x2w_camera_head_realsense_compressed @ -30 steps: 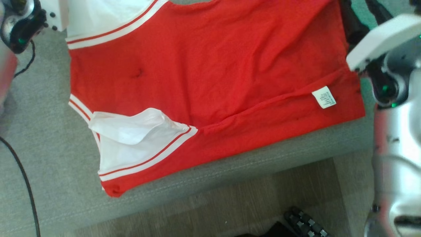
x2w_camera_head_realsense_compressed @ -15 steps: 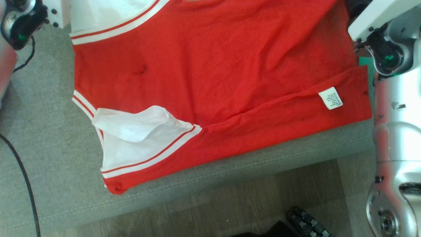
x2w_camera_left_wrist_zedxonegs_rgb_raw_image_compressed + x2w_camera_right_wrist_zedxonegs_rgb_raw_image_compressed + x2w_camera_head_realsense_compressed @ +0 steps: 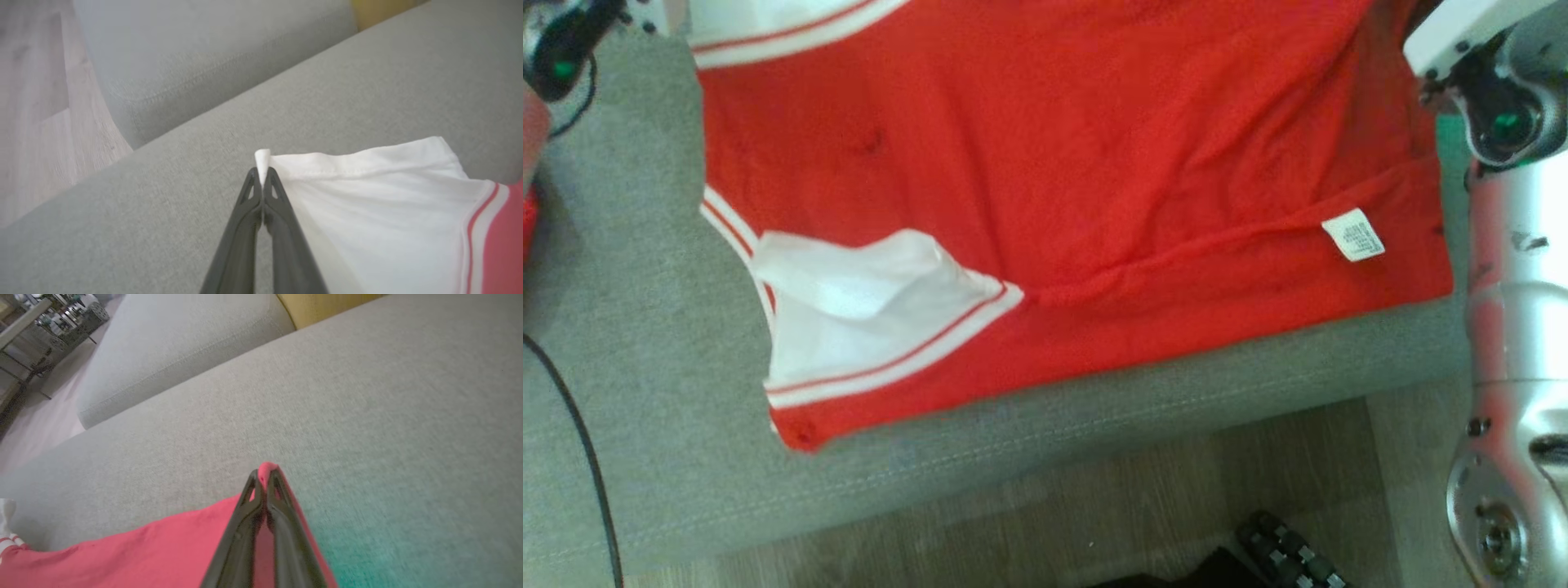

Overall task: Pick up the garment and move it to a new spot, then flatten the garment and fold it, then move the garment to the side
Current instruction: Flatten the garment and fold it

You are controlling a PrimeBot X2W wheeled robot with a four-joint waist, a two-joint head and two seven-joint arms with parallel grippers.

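The garment (image 3: 1094, 163), red with white sleeves and striped trim, lay spread on the grey sofa cushion (image 3: 645, 327), its long axis running left to right across my front. Its near edge ran close along the cushion's front seam, above the wooden floor (image 3: 1094, 523).

My left fingers (image 3: 282, 228) were shut on a corner of the white sleeve (image 3: 367, 196), and a small tuft of cloth poked out past the tips. From there the fabric ran off to the right of those fingers. My right fingers (image 3: 280, 518) were shut on a red corner, with the cloth falling away to their left and back toward me. So I had one corner in each hand and the whole body of the garment lay between them and nearer to me than either grip. Bare cushion lay beyond both sets of tips.

That was the relation I judged the next move to turn on. With both pinches apart along the long axis, drawing them away from each other should take the slack out. Lifting them together should carry the cloth level.

The near sleeve (image 3: 849, 327) was flopped over itself on the left and a long crease ran toward the care label (image 3: 1352, 234), so I judged flattening not yet done. Nothing here held the garment but the cushion and my two grips.
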